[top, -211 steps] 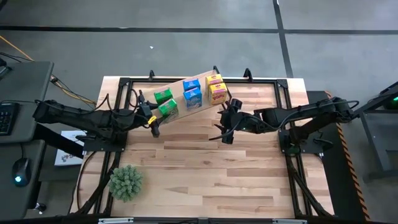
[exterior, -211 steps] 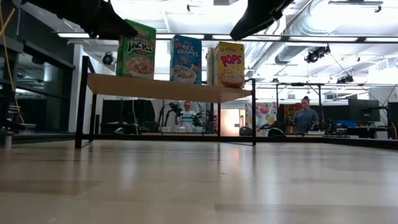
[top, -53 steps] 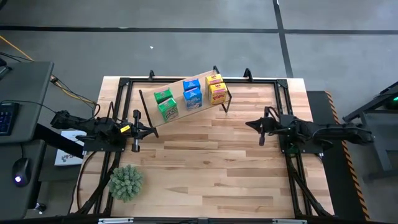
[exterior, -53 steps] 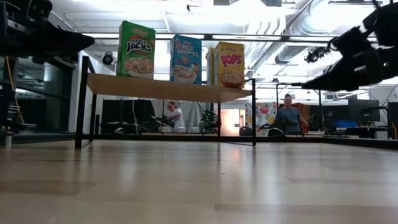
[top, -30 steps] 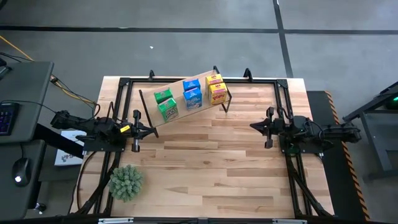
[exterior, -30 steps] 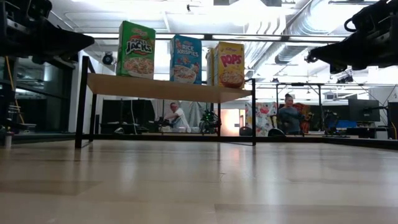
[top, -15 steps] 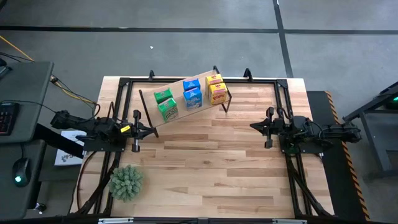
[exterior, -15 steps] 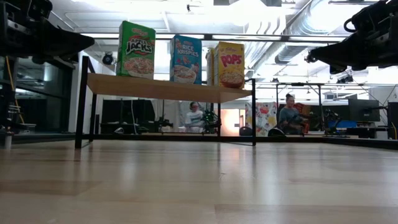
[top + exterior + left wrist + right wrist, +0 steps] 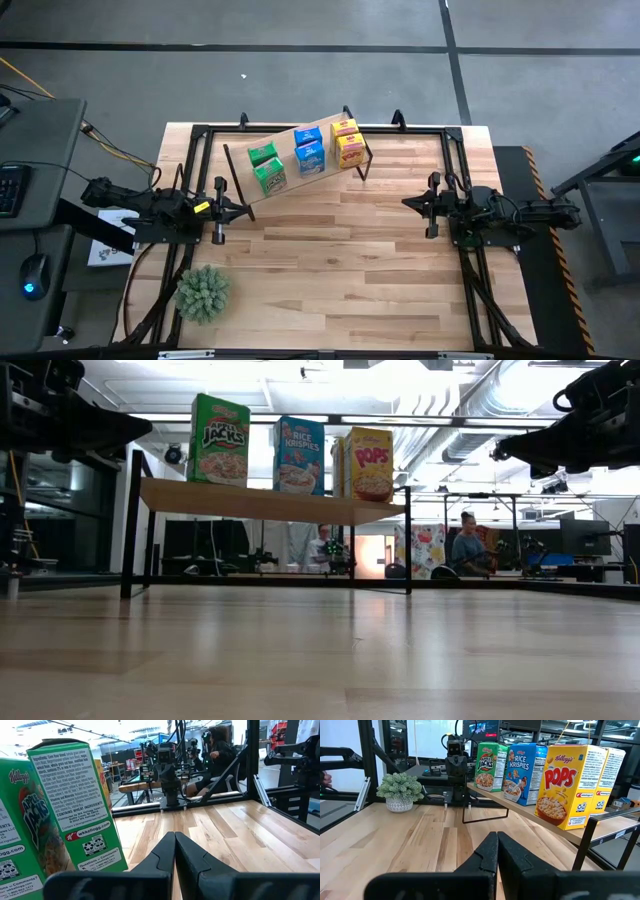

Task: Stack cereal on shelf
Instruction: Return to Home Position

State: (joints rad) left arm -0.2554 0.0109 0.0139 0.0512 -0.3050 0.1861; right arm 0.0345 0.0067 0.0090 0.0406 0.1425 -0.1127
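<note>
Cereal (image 9: 309, 155): six cartons upright on shelf (image 9: 250, 502), none left on table (image 9: 350, 280); left gripper (image 9: 174, 836) and right gripper (image 9: 497, 836) both clenched empty.

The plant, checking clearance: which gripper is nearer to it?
Left. The left gripper hangs on the plant's side of the table; the right gripper waits at the opposite side.

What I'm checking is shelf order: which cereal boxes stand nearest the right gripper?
The yellow Pops boxes, at the end of the shelf toward the right gripper; blue ones stand mid-shelf, green ones at the other end.
</note>
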